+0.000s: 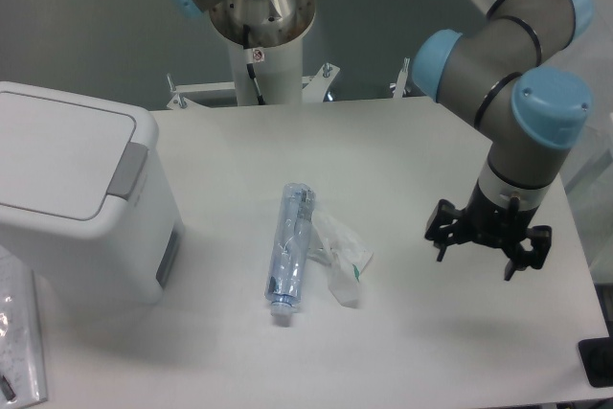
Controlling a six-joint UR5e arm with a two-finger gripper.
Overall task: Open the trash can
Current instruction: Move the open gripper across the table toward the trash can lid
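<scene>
The trash can (81, 198) is a large white boxy bin at the left edge of the table, its flat lid down and a grey push panel (127, 170) on the lid's right side. My gripper (477, 254) hangs over the right part of the table, far from the bin, pointing down. Its fingers are spread apart and hold nothing.
A clear plastic bottle (290, 250) lies on its side mid-table, with a crumpled clear wrapper (341, 258) touching its right side. The arm's base column (261, 35) stands behind the table. A transparent sheet (17, 342) lies at the bottom left.
</scene>
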